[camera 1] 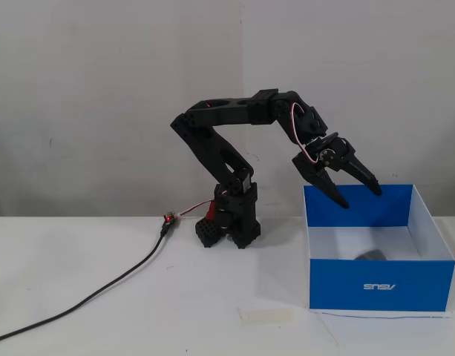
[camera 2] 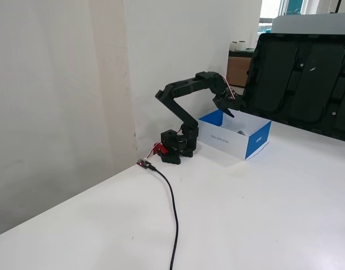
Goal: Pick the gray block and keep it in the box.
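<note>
The blue box with a white inside stands on the table at the right; it also shows in the other fixed view. The gray block lies on the box's floor near the front wall, and shows as a small gray shape inside the box in the other fixed view. My gripper hangs open and empty above the back of the box, its two black fingers spread and pointing down, well clear of the block. It also shows in the other fixed view.
The arm's black base stands left of the box. A black cable runs from it toward the front left. A flat pale tape strip lies on the table before the box. A gray wall stands behind the box.
</note>
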Available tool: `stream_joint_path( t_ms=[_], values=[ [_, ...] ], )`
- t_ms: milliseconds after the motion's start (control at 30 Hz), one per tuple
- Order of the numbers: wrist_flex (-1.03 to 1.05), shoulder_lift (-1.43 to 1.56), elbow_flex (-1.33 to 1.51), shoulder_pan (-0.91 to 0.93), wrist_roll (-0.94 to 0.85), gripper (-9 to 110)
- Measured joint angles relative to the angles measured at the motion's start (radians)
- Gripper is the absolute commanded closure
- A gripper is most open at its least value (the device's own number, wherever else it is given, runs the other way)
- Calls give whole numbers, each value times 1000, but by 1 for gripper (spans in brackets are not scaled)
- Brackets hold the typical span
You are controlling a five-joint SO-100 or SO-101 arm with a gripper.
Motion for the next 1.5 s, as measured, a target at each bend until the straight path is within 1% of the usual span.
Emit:
stream_joint_path(
  t_ms=[133, 233, 367, 467, 633, 833, 967, 1133, 1333, 1500],
  values=[
    [17, 0, 0, 3, -34, 90],
    [71, 0, 0, 46, -84, 94],
    [167, 14, -41, 149, -190, 96],
    [219, 64, -57, 265, -276, 101],
    [241, 155, -55, 509, -416, 101],
    [153, 308, 81, 857, -531, 101],
    [114, 356, 170, 1065, -545, 101],
    [-40, 445, 351, 1267, -525, 101],
    [-161, 600, 554, 1373, -454, 101],
    [-189, 799, 706, 1384, -391, 101]
  ],
)
